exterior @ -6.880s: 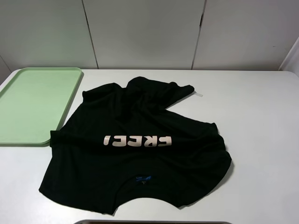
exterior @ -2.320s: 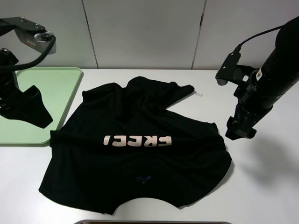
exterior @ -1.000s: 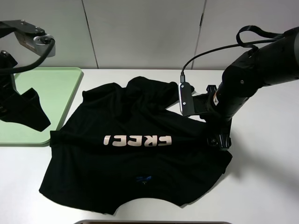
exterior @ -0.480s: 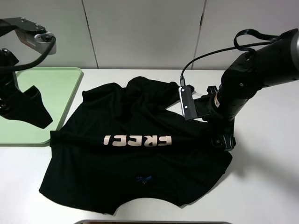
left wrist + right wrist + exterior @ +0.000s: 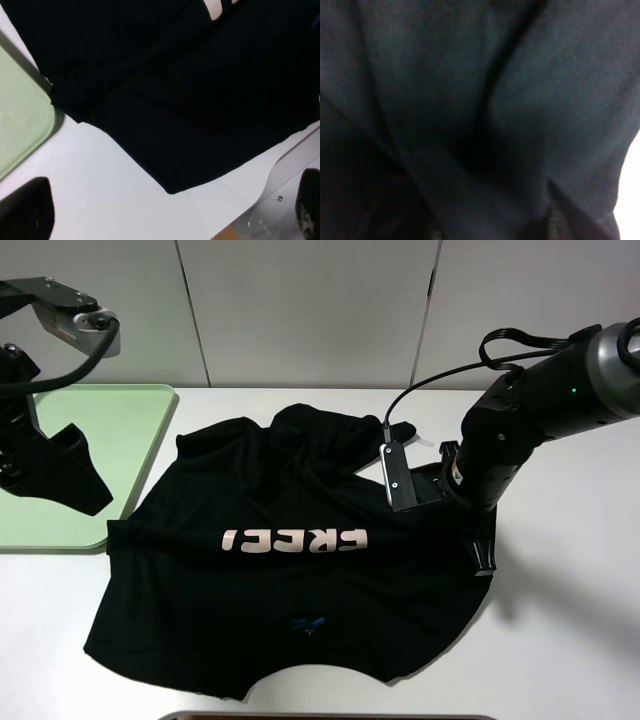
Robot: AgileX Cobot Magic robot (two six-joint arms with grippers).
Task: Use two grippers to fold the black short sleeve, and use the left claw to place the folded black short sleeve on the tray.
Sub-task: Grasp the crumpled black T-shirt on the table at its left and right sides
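- My left gripper [image 5: 85,495] is held over the tray [image 5: 80,420] side of the table [image 5: 560,640], off the cloth.
- Its jaws are spread wide. In the left wrist view the two tips sit at opposite edges with nothing between them.
- My right gripper [image 5: 482,555] is down at the edge of the black short sleeve [image 5: 300,590] on my right side, with the arm bent low over the cloth.
- The right wrist view shows only dark folds of cloth at close range, blurred. I cannot tell whether these jaws are apart or have caught the cloth.
- The black short sleeve lies spread and rumpled on the white table, not folded.
- The white letters [image 5: 295,539] read upside down in the overhead view, and the blue neck label [image 5: 308,623] is toward the near edge.
- One sleeve reaches the tray's near corner. I cannot tell whether it overlaps the rim.
- The pale green tray sits at the far left of the table, and the rest of the shirt is off it.
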